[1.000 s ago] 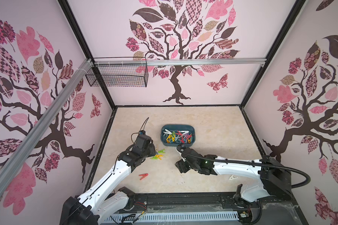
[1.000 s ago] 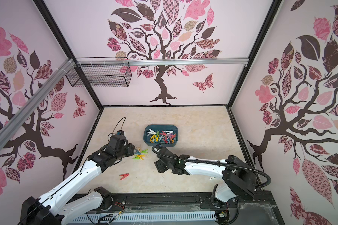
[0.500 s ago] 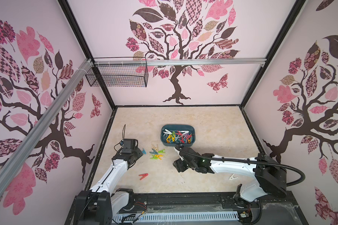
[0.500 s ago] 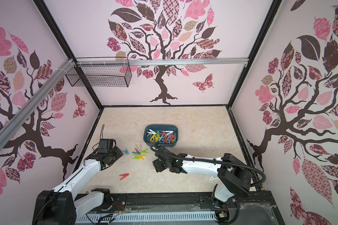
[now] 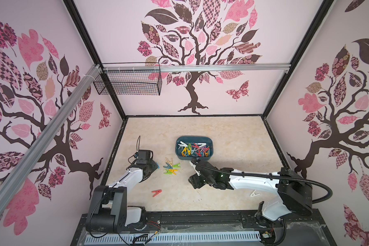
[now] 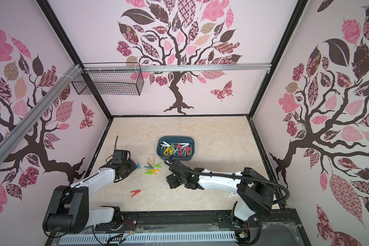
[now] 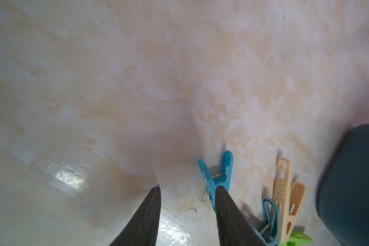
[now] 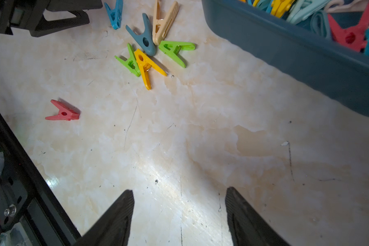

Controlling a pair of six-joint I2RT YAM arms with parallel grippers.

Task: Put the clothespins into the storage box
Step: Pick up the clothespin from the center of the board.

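Note:
The dark teal storage box (image 5: 209, 156) (image 6: 161, 156) (image 8: 285, 53) sits mid-table with several clothespins inside, shown in both top views. A loose cluster of green, yellow, beige and teal clothespins (image 5: 171, 166) (image 6: 152, 166) (image 8: 149, 49) lies to its left. My left gripper (image 5: 153, 165) (image 7: 188, 189) is open just left of the cluster. A blue clothespin (image 7: 215, 176) (image 5: 157, 165) lies on the table against one finger, partly hidden by it. A red clothespin (image 5: 156, 193) (image 8: 62, 112) lies alone near the front. My right gripper (image 5: 195, 184) (image 8: 179, 190) is open over bare table in front of the box.
A white clothespin (image 5: 254, 193) (image 6: 231, 194) lies beside the right arm near the front. A black wire-mesh basket (image 5: 128, 82) hangs on the rail at the back left wall. The black frame rail (image 8: 19, 170) borders the table's front edge.
My left arm has pulled back leftward from above the loose cluster, and the blue clothespin now shows beside its fingers. The right gripper has shifted slightly left.

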